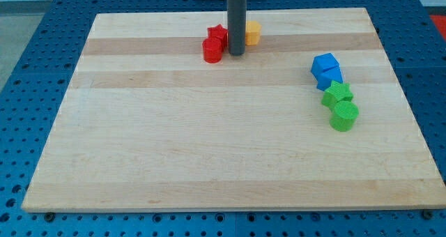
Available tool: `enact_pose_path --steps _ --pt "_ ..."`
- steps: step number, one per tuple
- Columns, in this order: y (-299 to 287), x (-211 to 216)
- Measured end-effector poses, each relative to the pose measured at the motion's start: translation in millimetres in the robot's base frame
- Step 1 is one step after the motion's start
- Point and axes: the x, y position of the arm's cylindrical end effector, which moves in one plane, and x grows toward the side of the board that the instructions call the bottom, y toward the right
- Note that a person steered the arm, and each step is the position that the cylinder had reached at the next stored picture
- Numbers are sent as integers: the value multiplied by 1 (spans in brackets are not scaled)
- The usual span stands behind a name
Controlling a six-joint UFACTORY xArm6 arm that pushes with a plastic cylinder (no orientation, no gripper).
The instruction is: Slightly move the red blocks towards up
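Two red blocks sit near the board's top middle: a red star (pixel 218 34) and, just below and left of it, a red cylinder (pixel 212 50), touching each other. My tip (pixel 236 53) rests on the board just right of the red cylinder, close beside both red blocks. The rod rises from there and hides part of a yellow block (pixel 252 33), which lies right of the rod.
Two blue blocks (pixel 326 70) sit together at the view's right, with a green star (pixel 338 93) and a green cylinder-like block (pixel 343 116) just below them. The wooden board (pixel 209 153) lies on a blue perforated table.
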Motion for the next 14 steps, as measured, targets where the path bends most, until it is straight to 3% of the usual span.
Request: enact_pose_path --steps 2,3,4,5,8,9,10,11,14 --pt "8 -31" --pt "10 -7" --pt "-5 59" --pt "-59 76" --pt "-27 10" --pt "-30 16" --pt "-53 70" --pt "-74 65" --pt "-42 -5"
